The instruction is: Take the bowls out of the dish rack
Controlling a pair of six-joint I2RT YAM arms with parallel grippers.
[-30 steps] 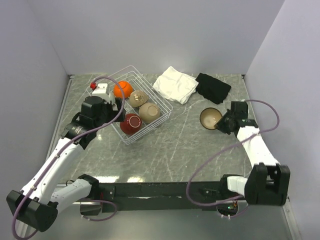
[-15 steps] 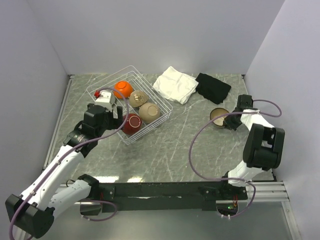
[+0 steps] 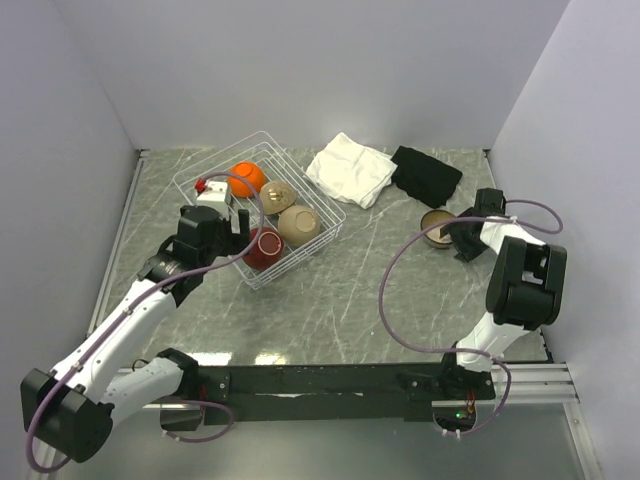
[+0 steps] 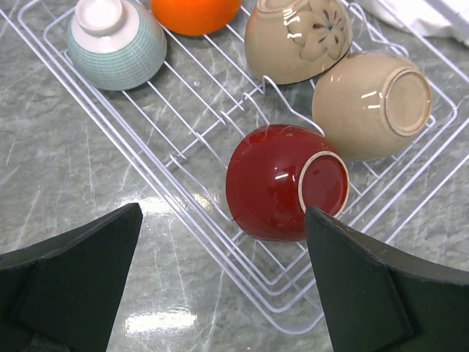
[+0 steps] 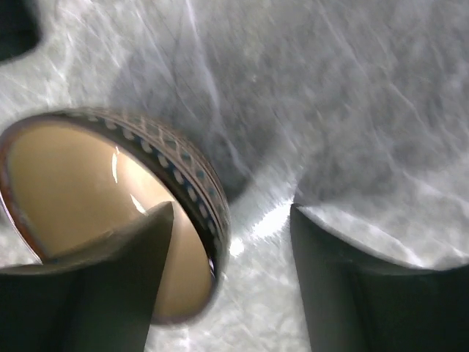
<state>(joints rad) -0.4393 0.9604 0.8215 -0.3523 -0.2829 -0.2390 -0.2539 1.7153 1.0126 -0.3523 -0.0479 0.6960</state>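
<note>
We count five bowls in the one dish rack [image 3: 300, 169]: red bowl [image 4: 282, 183], pale blue-green bowl [image 4: 117, 40], orange bowl [image 4: 194, 11], flowered beige bowl [image 4: 297, 37] and tan bowl [image 4: 370, 103]. The sixth, the dark brown bowl [image 5: 88, 176], sits on the table, its rim between the right gripper's [image 5: 231, 213] parted, loose fingers. The left gripper [image 4: 223, 216] hangs spread wide over the red bowl.

Left fingers [image 4: 73, 279] spread wide (tilted well off vertical), right fingers [image 5: 352, 286] partly parted, angled downward.

Orange bowl [image 4: 192, 9], plain; red bowl [image 4: 282, 183], glossy; blue-green bowl [image 4: 116, 40], fine crosshatch; beige bowl [image 4: 297, 37], brown flower; tan bowl [image 4: 370, 103]; dark brown bowl [image 5: 183, 183], dotted band, cream inside.
</note>
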